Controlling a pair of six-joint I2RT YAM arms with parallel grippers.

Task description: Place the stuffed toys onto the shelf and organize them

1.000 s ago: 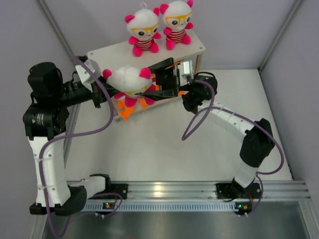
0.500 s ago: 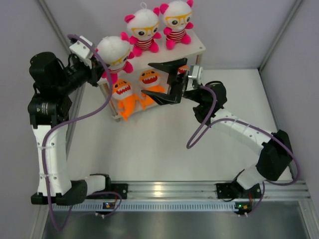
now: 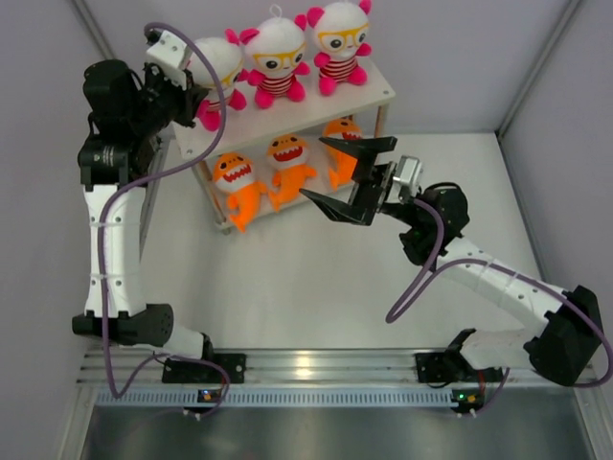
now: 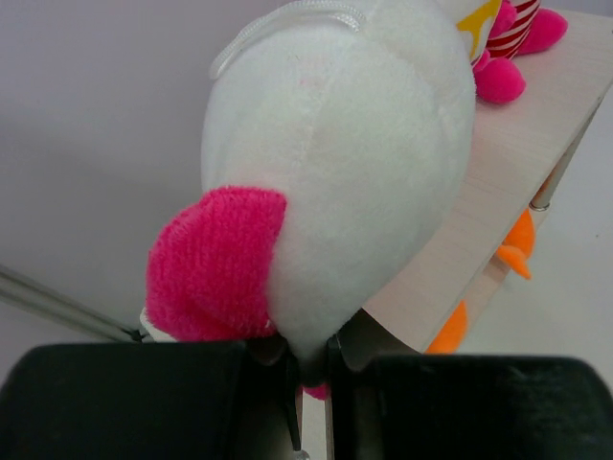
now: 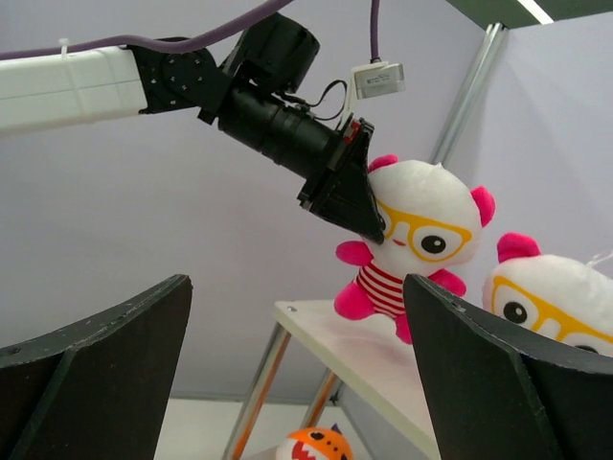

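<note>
Top external | left hand (image 3: 194,88) grasping doll (image 3: 217,59), seemingly over shelf (image 3: 379,92) | right hand (image 3: 347,176) released

Soft white plush with a nubbly pink ear: the doll (image 4: 364,144) clamped in the left gripper (image 4: 308,359). Just beyond it, the shelf (image 4: 498,172) shows pale, matt wood grain. On the right gripper (image 5: 295,283), the fingers (image 5: 91,383) are matt black plastic, faintly rough.

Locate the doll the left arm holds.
Top view, upper left: the doll, in the left gripper, over the shelf's left end beside the middle doll.
</note>
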